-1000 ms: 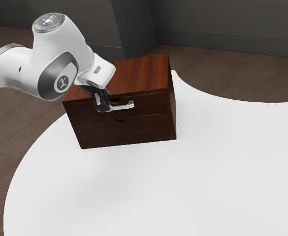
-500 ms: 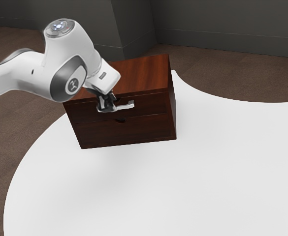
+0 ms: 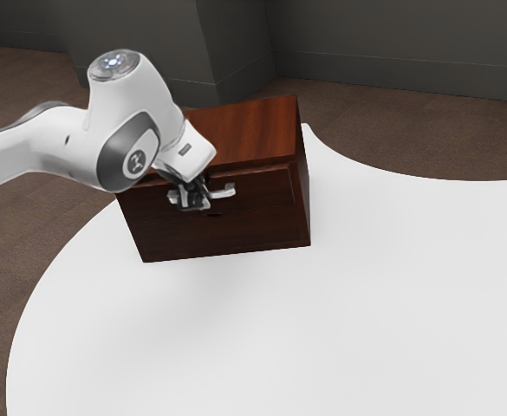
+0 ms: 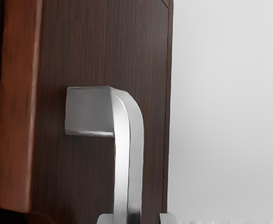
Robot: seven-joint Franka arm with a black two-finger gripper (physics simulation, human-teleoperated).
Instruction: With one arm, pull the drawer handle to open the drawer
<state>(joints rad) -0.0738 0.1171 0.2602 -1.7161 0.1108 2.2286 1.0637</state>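
Here the gripper [image 3: 188,198] pinches the drawer handle [image 3: 223,185] around its middle, on the cabinet's [image 3: 253,126] upper drawer [image 3: 266,184], clasped from both sides so a pull should drag it open.

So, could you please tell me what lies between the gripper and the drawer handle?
Nothing; the exterior view shows the gripper right at the drawer handle's middle.
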